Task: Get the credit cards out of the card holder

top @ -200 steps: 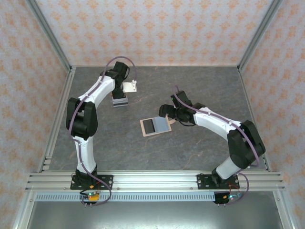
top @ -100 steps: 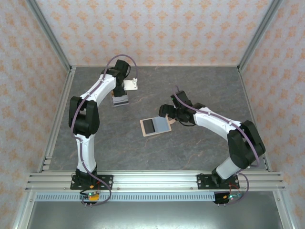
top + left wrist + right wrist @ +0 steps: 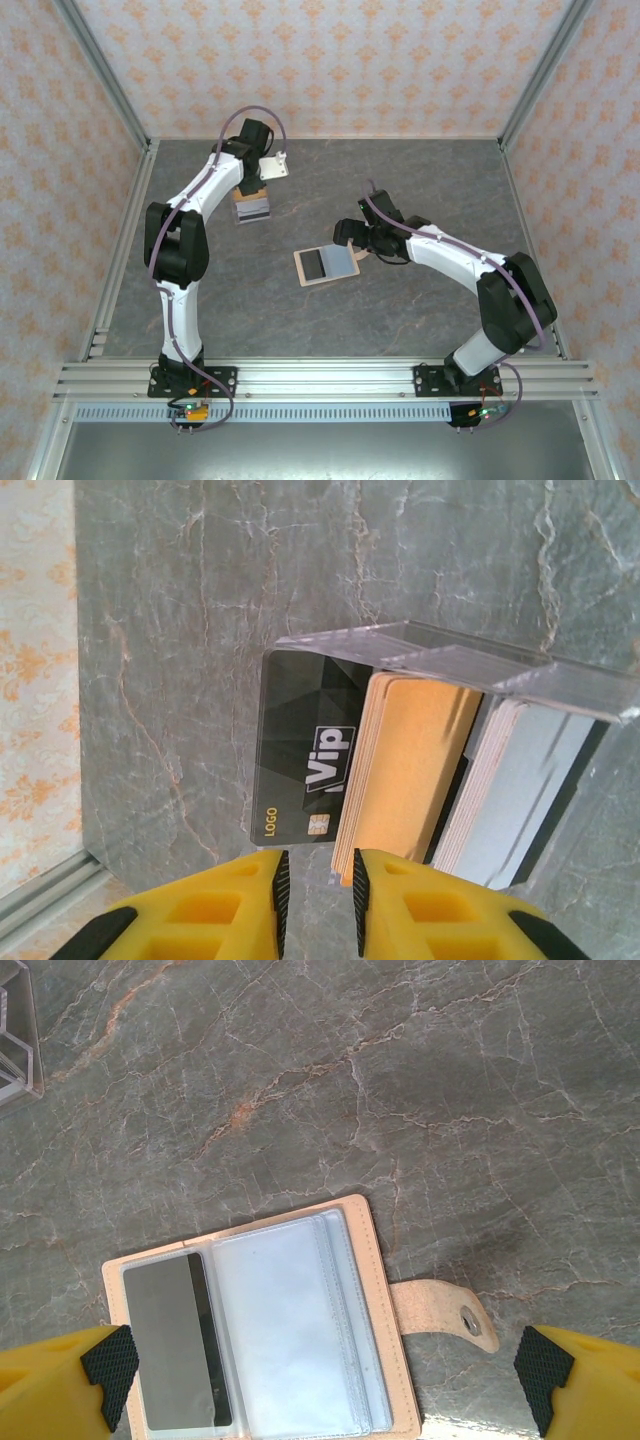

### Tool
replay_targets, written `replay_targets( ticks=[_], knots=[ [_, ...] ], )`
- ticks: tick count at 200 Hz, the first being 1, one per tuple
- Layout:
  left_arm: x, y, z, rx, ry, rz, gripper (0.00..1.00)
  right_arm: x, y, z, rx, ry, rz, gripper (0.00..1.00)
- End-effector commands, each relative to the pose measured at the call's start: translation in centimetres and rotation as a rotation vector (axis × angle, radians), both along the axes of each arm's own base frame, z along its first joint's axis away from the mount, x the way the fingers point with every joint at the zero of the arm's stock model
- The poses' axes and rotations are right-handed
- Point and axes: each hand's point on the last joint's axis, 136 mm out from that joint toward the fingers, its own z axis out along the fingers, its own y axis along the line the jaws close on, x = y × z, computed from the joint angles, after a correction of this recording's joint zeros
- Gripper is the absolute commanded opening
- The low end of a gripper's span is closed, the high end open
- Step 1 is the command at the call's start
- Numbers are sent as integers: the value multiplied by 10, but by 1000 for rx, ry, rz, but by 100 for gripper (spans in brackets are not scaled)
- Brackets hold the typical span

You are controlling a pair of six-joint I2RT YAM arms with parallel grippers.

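Fingers of the left gripper sat nearly pressed together on nothing at 11 o'clock on the table, with the clear stand of black, orange and grey credit cards close by toward 6. Well apart toward 4 o'clock, the card holder lay spread flat, long axis 9 to 3, snap tab pointing to 3, one black card in its 9 o'clock pocket, long axis 12 to 6. The right gripper hovered over it, jaws spread wide along that axis, plainly the nearer arm for the pull.
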Motion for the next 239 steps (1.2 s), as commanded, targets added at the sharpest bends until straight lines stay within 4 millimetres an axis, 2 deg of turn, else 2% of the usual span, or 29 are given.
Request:
replay_targets(
  ticks=[1,19,22,24,29,48,87,106,127,179,216,239],
  knots=[
    [5,-6,45,-139,-144,108,28,2,-5,8,-10,-23,-13,100],
    [-1,-12,63,-252,-215,195,29,1,-3,8,-5,-22,-1,99],
    [-4,-14,59,-265,-207,205,30,0,-3,8,-8,-22,3,99],
    [-8,-15,68,-283,-221,208,30,0,-3,7,-11,-21,6,98],
    [-14,-18,72,-312,-225,215,32,-1,-1,8,-14,-23,11,98],
    [-33,-32,79,-401,-282,248,35,-4,4,7,-29,-27,32,96],
    [-75,-50,77,-526,-354,387,39,-14,22,5,-42,-21,85,93],
    [-94,-61,69,-599,-335,466,43,-20,35,3,-37,-8,116,89],
    [-112,-62,59,-655,-333,587,45,-23,48,-4,-9,32,128,76],
    [-158,-64,13,-863,-211,856,53,-35,81,-24,111,141,180,54],
    [-180,-52,-2,-850,-174,978,59,-38,96,-36,146,195,220,39],
    [-185,-58,-7,-823,-112,1003,59,-35,101,-38,152,200,228,34]
  ],
)
